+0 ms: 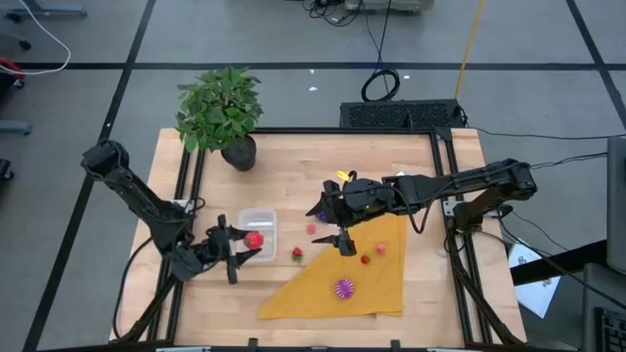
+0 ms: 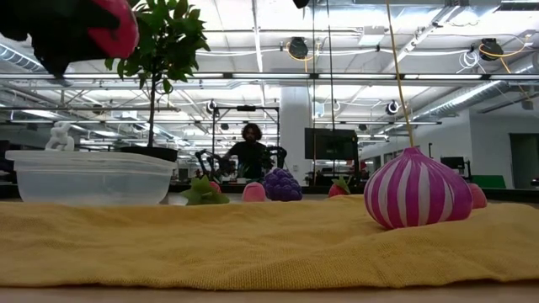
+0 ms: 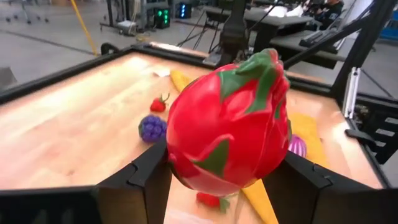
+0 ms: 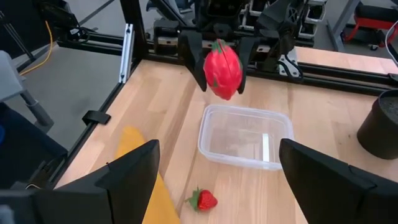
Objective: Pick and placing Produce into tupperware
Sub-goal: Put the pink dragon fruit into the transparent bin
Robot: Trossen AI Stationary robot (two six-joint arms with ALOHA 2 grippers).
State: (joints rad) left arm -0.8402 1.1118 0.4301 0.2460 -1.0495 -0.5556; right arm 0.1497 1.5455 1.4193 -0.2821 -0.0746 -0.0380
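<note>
Above the clear tupperware (image 4: 245, 135), the left end effector (image 4: 219, 59) pinches a red dragon fruit (image 4: 222, 70) by its sides; it looks light, rigid and smooth, likely slippery. The right end effector (image 1: 331, 223) hangs spread over the desk (image 1: 293, 161).

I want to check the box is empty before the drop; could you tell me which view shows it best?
The right wrist view: it looks down into the box, nothing inside. The high view shows it small, partly under the left claw holding the dragon fruit. The low view gives only its side. The left wrist view misses it.
</note>
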